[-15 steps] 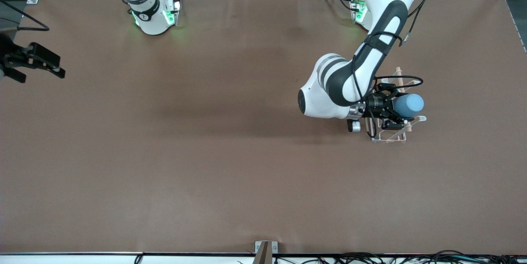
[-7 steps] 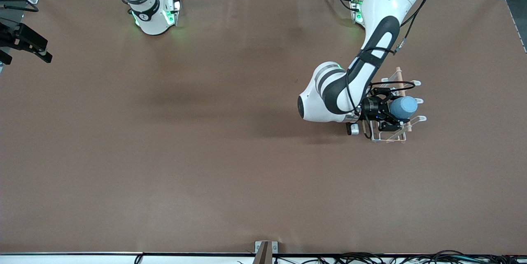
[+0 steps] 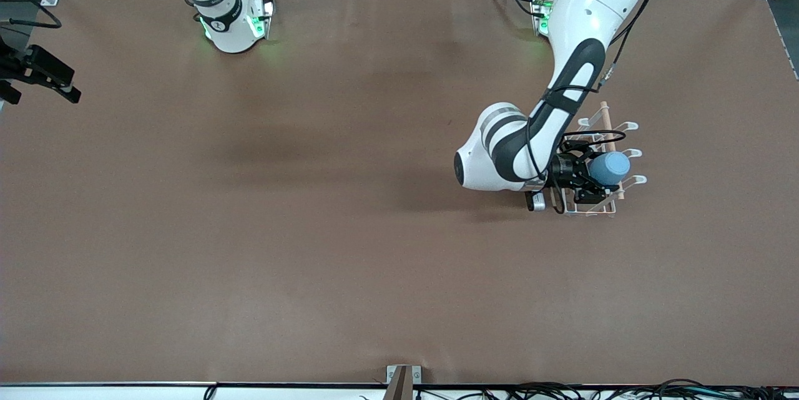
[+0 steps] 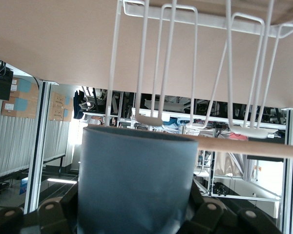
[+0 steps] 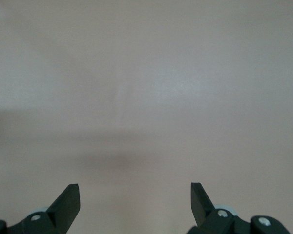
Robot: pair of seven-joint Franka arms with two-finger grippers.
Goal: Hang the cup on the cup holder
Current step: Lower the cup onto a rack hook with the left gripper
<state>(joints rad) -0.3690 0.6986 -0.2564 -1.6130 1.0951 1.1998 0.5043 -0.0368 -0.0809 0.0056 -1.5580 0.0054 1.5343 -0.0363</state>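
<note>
Gripping cup (image 3: 609, 168), left claw (image 3: 590, 180) over cup holder (image 3: 608, 138).

Even overhead lighting covers the brown cloth-covered table (image 3: 312, 231), with soft diffuse shadows beneath the white left arm (image 3: 530, 138) and green indicator glow at both bases. The left wrist view is backlit and bright around the light-blue plastic cup (image 4: 134, 185). The right wrist view is pale, washed out and soft.
</note>
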